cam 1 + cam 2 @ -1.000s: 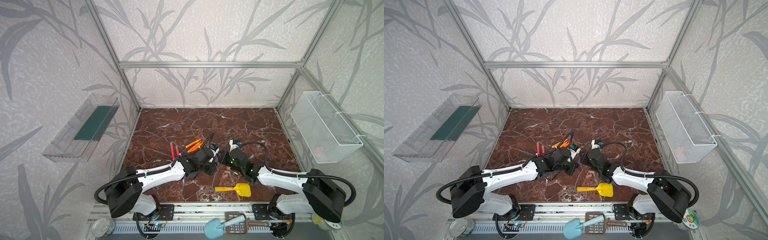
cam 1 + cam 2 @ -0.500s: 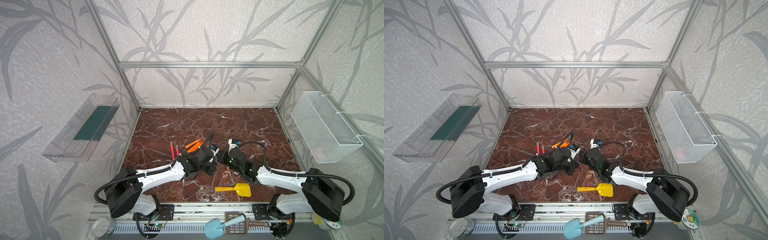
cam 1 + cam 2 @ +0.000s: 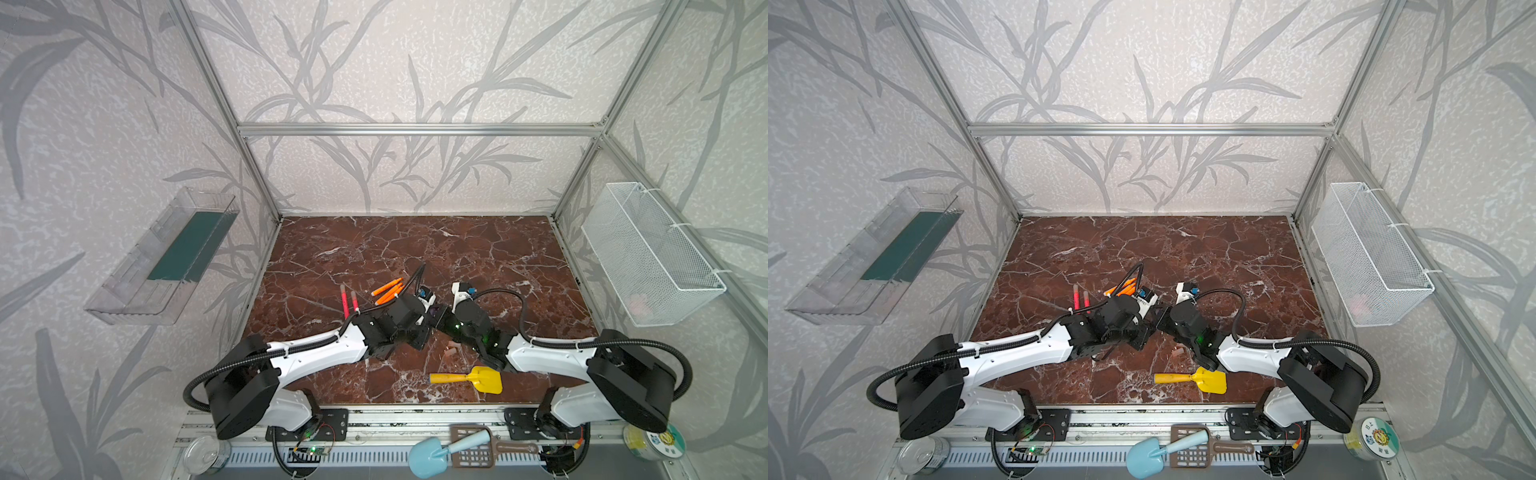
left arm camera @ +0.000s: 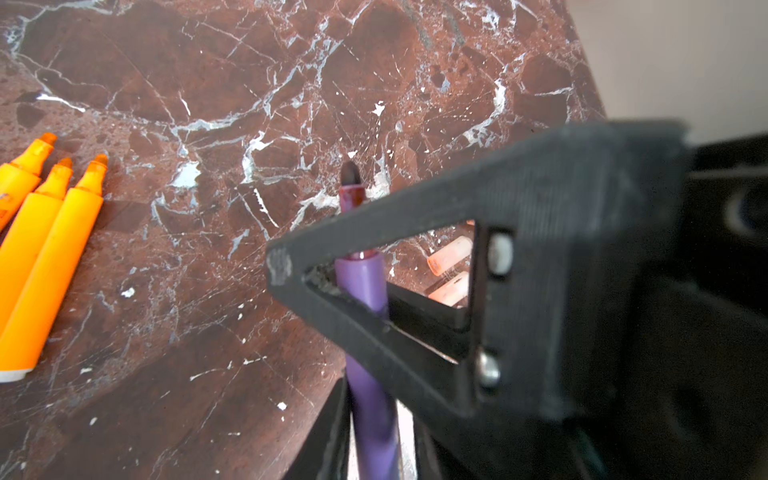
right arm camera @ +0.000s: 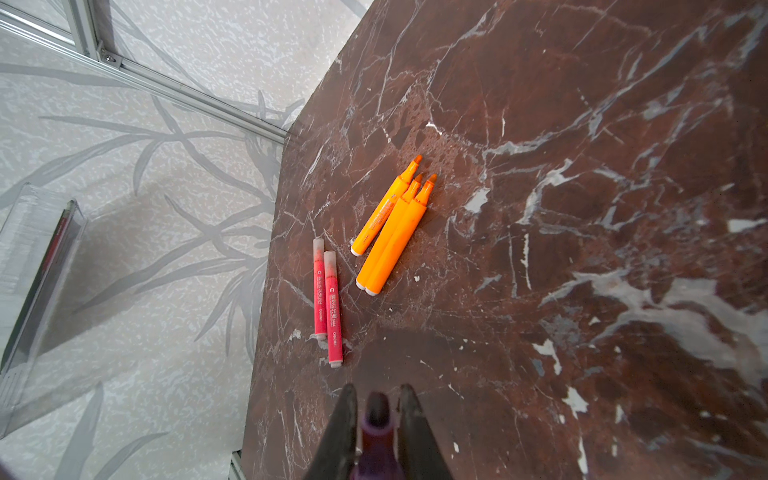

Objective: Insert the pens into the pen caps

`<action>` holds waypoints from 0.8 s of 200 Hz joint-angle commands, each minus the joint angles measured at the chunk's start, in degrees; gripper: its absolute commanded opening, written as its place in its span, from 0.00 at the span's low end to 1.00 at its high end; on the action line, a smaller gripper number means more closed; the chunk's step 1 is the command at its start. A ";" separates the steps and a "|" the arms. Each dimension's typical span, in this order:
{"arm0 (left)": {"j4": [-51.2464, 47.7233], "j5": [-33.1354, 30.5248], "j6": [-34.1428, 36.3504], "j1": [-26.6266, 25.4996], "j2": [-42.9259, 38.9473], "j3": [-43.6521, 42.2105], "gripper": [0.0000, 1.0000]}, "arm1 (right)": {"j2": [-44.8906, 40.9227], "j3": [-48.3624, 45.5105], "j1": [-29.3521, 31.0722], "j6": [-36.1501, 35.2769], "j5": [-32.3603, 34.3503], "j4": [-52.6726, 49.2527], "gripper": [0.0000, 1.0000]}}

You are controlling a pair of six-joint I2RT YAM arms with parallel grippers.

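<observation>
While the loose things lie where they lay a second ago, the right pincer [image 5: 376, 395] has edged in against the left pincer [image 4: 370, 440], closing the small gap that showed between them in both top views. Its two smooth black fingers are clamped on the slim purple marker pen [image 5: 376, 440] just behind its dark pointed tip. The pen is held above the white-veined, red-brown marble counter [image 3: 415, 249], about mid-width.

From the left wrist, a matt, finely ribbed triangular finger [image 4: 415, 232] crosses the glossy purple barrel. Whether the left pincer grips the barrel's other end or stands slightly apart, I cannot tell.

Three uncapped orange marker pens [image 5: 395, 232] lie bunched, tips together. Beside them two pink-red marker pens [image 5: 328, 299] lie parallel, each with a pale translucent end. Two short, translucent pinkish pen caps [image 4: 449, 255] rest on the counter between the pincers and a yellow plastic toy shovel [image 3: 469, 379].
</observation>
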 commanded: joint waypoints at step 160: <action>3.03 -1.77 -0.32 -0.34 -0.45 -0.17 0.18 | -1.53 -1.97 2.72 2.73 0.26 6.74 0.00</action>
